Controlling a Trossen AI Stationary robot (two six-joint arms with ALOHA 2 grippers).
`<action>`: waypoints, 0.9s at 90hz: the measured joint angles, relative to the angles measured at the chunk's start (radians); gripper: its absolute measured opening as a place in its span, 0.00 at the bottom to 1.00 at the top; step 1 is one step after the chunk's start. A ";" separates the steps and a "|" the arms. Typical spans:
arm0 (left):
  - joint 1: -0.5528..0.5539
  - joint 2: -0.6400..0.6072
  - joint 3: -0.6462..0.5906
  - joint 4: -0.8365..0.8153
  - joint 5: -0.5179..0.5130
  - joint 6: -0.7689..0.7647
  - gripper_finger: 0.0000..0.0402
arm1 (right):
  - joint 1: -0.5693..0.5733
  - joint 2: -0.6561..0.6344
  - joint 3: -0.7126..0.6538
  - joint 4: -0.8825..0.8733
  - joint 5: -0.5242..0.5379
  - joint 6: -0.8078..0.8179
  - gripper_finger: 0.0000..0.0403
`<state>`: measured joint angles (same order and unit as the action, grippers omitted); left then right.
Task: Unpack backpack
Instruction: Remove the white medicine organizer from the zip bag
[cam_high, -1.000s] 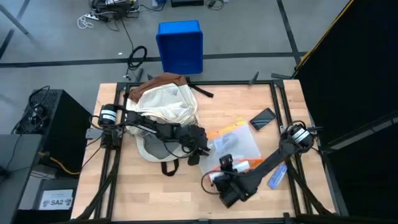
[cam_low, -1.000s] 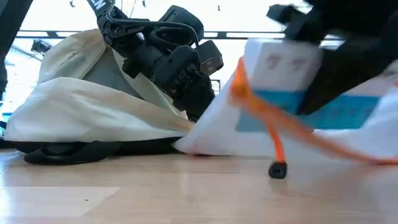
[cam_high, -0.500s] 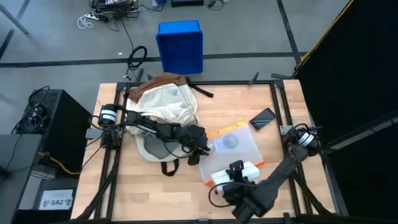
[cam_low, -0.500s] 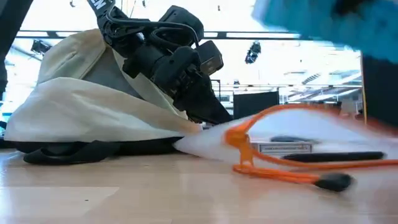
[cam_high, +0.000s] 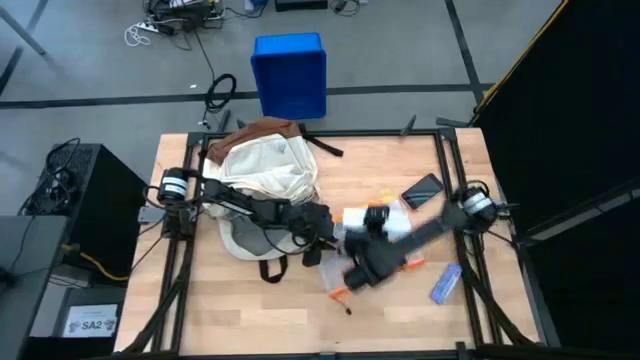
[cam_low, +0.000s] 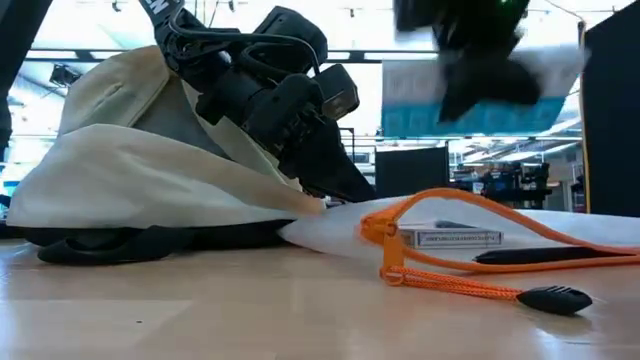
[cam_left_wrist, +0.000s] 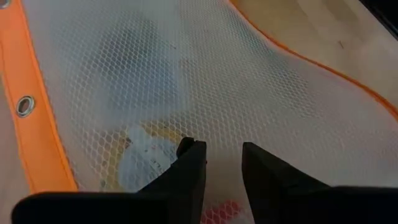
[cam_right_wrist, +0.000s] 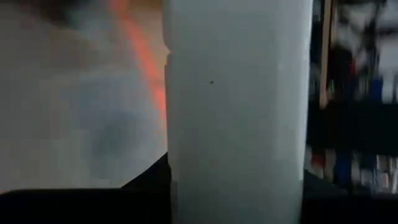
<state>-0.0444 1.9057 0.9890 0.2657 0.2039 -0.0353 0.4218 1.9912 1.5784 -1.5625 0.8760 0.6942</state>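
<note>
Overhead, the left pincer (cam_high: 322, 232) reaches across the backpack (cam_high: 262, 172) at the surface's (cam_high: 250, 310) left side, fingers slightly apart over the mesh pouch (cam_left_wrist: 186, 87). Nearby, the right pincer (cam_high: 360, 222) hangs raised, pinching a white box (cam_right_wrist: 236, 112); blur hides its fingers.

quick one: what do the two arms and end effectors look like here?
Both arms are dark, jointed links. The left arm carries black cabling along it, with a silver-and-black motor at its base. Left end effector: two flat black fingers. Right arm is likewise dark, with a silver-ringed base joint.
</note>
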 joint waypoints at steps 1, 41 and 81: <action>-0.001 0.000 0.000 -0.001 0.000 0.000 0.19 | -0.015 -0.001 -0.009 -0.002 -0.005 0.004 0.27; -0.062 0.000 0.000 -0.119 0.000 -0.003 0.19 | -0.537 -0.001 -0.245 0.231 -0.110 -0.228 0.27; -0.067 0.001 -0.002 -0.107 0.002 -0.002 0.19 | -0.644 -0.011 -0.164 0.199 -0.129 -0.381 0.63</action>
<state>-0.1116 1.9064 0.9874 0.1591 0.2054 -0.0378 -0.2223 1.9798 1.4141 -1.3640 0.7470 0.3130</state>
